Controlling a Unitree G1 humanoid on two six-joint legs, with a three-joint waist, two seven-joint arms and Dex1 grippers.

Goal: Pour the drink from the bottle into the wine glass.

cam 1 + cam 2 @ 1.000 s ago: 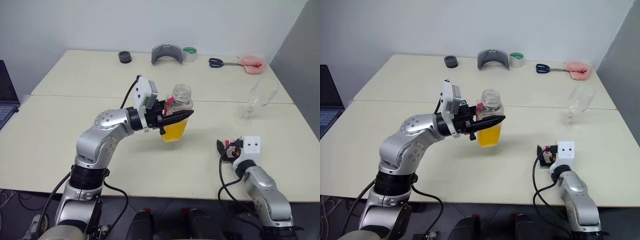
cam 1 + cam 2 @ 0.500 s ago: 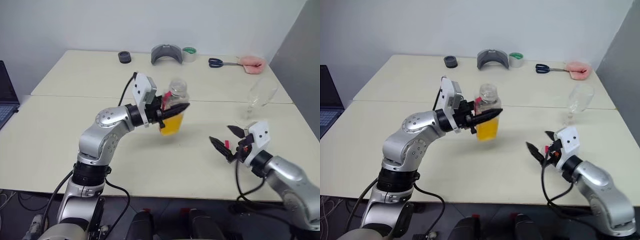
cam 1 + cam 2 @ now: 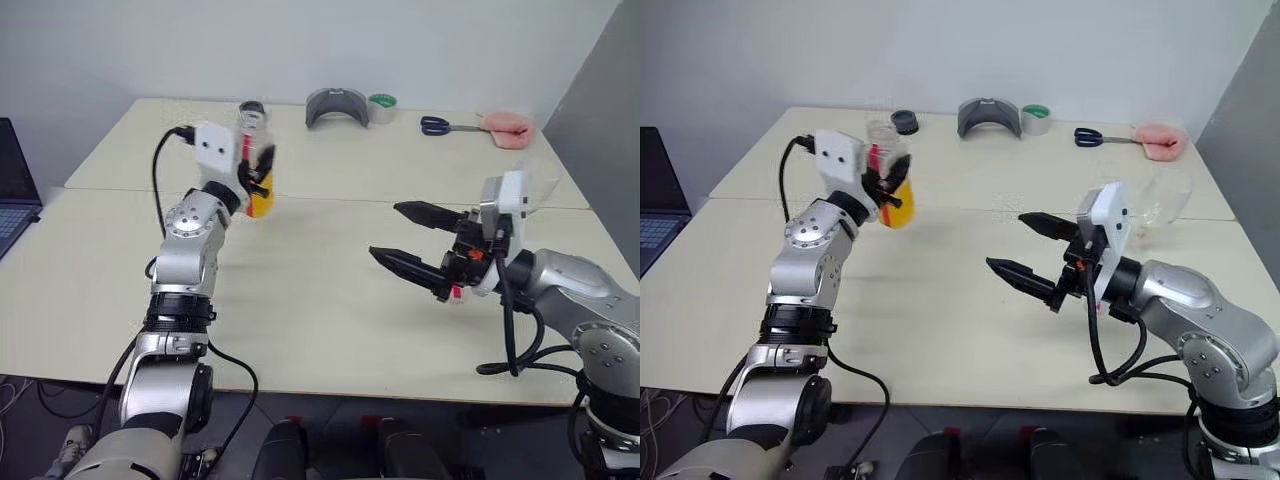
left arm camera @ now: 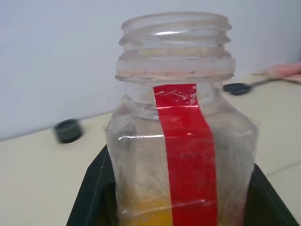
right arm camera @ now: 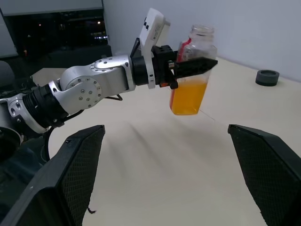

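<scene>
My left gripper (image 3: pixel 258 172) is shut on the bottle (image 3: pixel 257 160) and holds it upright above the far left of the table. The bottle is clear with a red strip (image 4: pixel 186 155), and its mouth is open, without a cap. The orange drink (image 3: pixel 898 209) fills its lower part. My right gripper (image 3: pixel 1006 241) hangs open over the table's middle, pointing left toward the bottle, with nothing between its fingers (image 5: pixel 70 169). The wine glass (image 3: pixel 1167 196) stands at the right, partly hidden behind my right wrist.
Along the far edge lie a black round lid (image 3: pixel 904 121), a grey curved piece (image 3: pixel 335 105), a green tape roll (image 3: pixel 380 102), scissors (image 3: pixel 445 126) and a pink cloth (image 3: pixel 508 125). A laptop (image 3: pixel 12 190) sits at the left. A seam runs across the table (image 3: pixel 330 290).
My left arm swung the bottle from the table's middle out to the far left. My right arm rose off the table and turned left, its gripper staying open.
</scene>
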